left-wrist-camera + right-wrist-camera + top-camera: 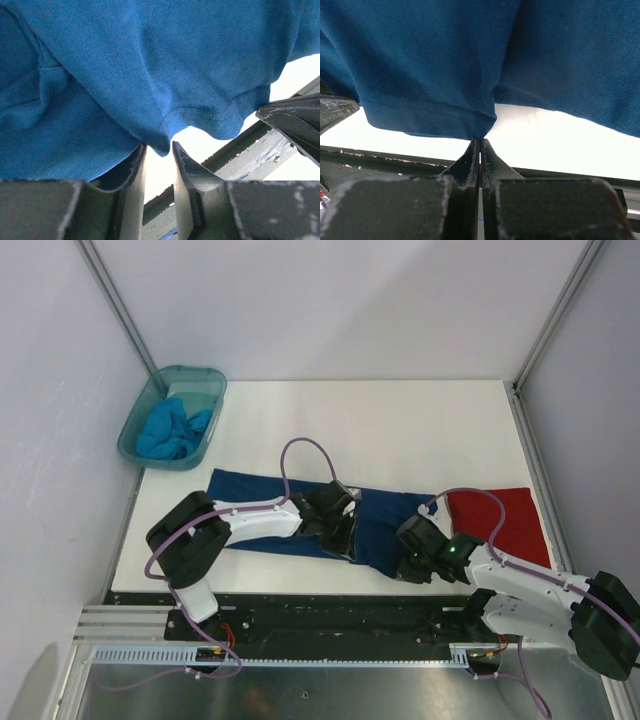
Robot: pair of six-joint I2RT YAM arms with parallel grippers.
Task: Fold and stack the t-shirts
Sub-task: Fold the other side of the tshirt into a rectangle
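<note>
A navy t-shirt (265, 495) lies spread across the near half of the white table (400, 420), its near edge bunched. My left gripper (340, 532) rests on its middle; in the left wrist view the gripper (159, 146) has its jaws apart, with a point of the navy hem (150, 75) dipping between the tips. My right gripper (415, 562) is at the shirt's near right edge; in the right wrist view this gripper (480, 140) is shut on the hem of the navy cloth (445, 65). A red t-shirt (495, 520) lies flat at the right. A turquoise t-shirt (175, 430) is crumpled in the tub.
A translucent teal tub (150, 405) stands at the table's far left corner. White walls with metal posts close in the left, back and right. A black rail (330, 605) runs along the near table edge, between the arm bases.
</note>
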